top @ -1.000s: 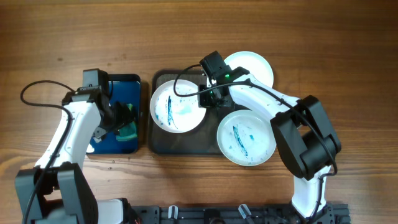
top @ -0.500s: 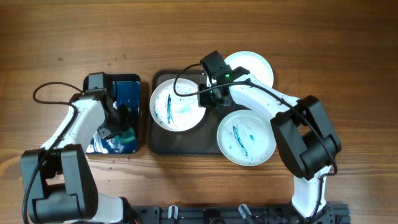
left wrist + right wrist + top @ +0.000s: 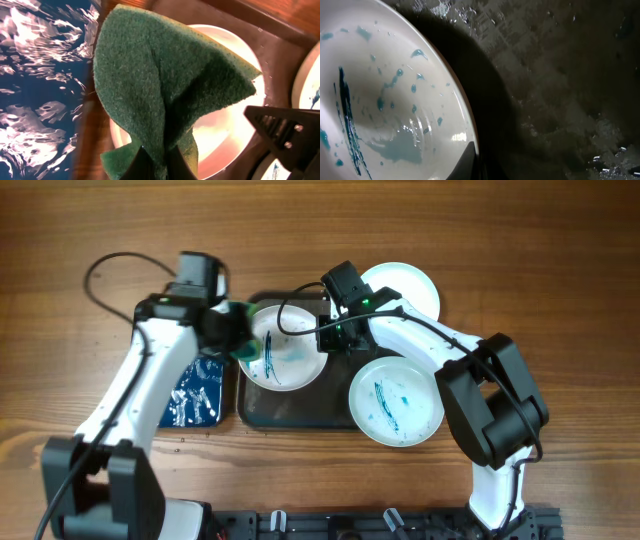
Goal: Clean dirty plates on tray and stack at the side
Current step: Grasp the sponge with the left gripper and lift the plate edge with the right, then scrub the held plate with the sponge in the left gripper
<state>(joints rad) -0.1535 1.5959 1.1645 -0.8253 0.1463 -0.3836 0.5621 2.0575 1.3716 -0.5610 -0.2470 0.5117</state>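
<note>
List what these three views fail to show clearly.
Left wrist: the sponge hides most of the tray plate, stains included.
Right wrist: the right gripper is cut off by the bottom edge; its hold is unclear.
Overhead: the right arm covers part of the clean plate.

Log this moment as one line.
left gripper: shut on sponge, over dirty plate | right gripper: shut on its rim | next: scrub

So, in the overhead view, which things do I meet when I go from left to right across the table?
Blue water basin → green sponge → stained plate on the tray → right claw → second stained plate.
</note>
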